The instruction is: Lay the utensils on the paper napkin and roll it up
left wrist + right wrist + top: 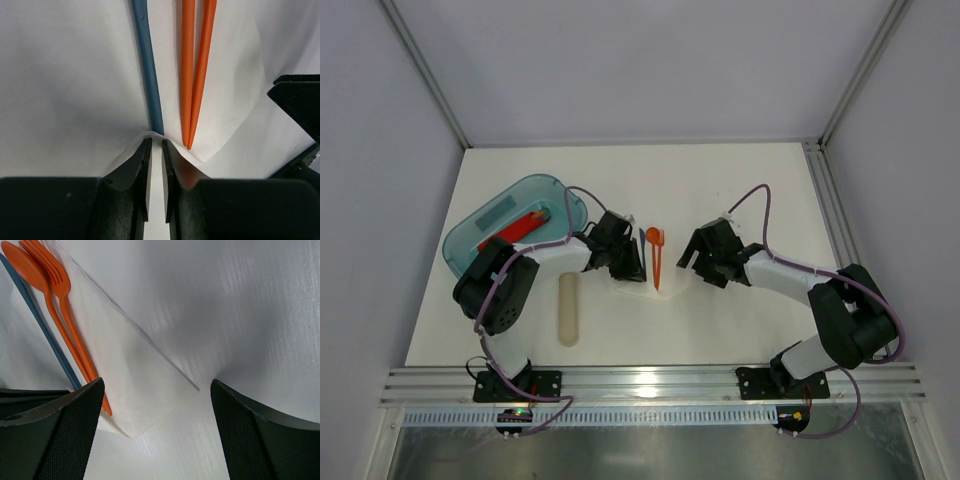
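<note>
Left gripper [156, 146]: fingers pinched on the napkin [75, 100] edge (paper lifted there).
Right gripper [156, 387]: fingers spread wide, holding nothing.
Cutlery: orange spoon [27, 265], orange fork [59, 287] and blue knife [45, 331] lie on the napkin.

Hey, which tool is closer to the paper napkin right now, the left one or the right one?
Left. The left tool is pinching the edge of the paper napkin. The right tool is open at the napkin's right side, holding nothing.
</note>
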